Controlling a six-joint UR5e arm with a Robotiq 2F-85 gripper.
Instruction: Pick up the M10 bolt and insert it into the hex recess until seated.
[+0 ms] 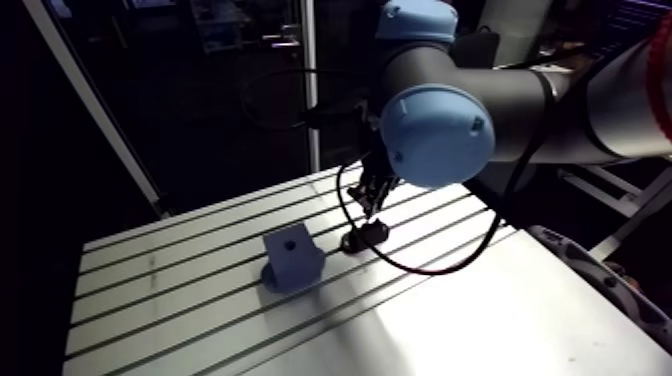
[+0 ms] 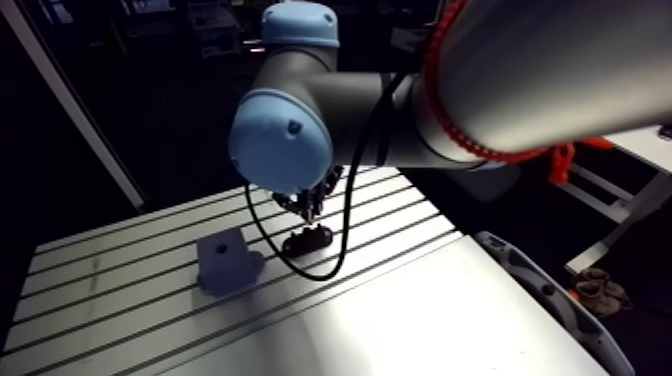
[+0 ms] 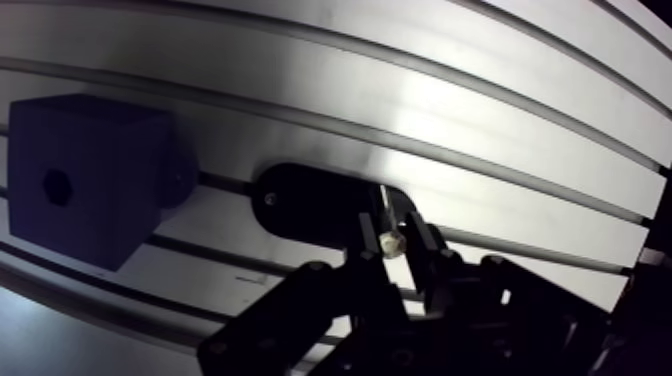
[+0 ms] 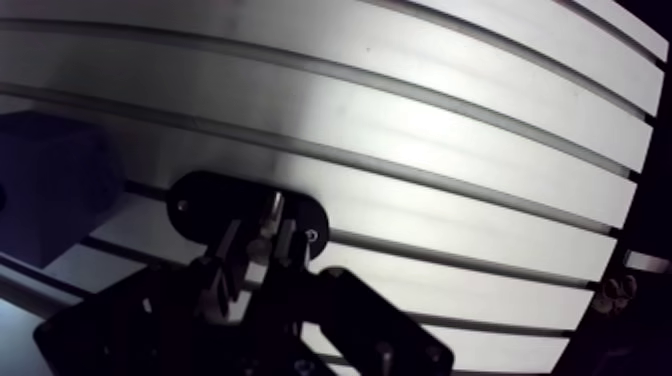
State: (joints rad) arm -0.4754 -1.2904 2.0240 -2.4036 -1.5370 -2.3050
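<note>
The hand (image 4: 257, 246) is down at the M10 bolt (image 3: 389, 238), which sits right in its grasp line. I cannot tell from either view whether it is clamped on the bolt or just short of contact. The bolt stands roughly upright in a black oval holder (image 3: 300, 205) on the worktop (image 3: 480, 110), with its long axis running up toward the wrist and its pale end facing the wrist camera.

To the left of the holder and just beside it is a dark blue block (image 1: 293, 257), which lies slightly nearer in the arm view. The hex recess (image 3: 57, 186) is a small dark hole in one face of the block. That face looks tilted rather than flat, though the slope is hard to read.

The bolt is not yet inserted. The coming move probably turns on that leftward offset: lift the bolt straight up along its axis, carry it left, then tip it until it lines up with the recess.
</note>
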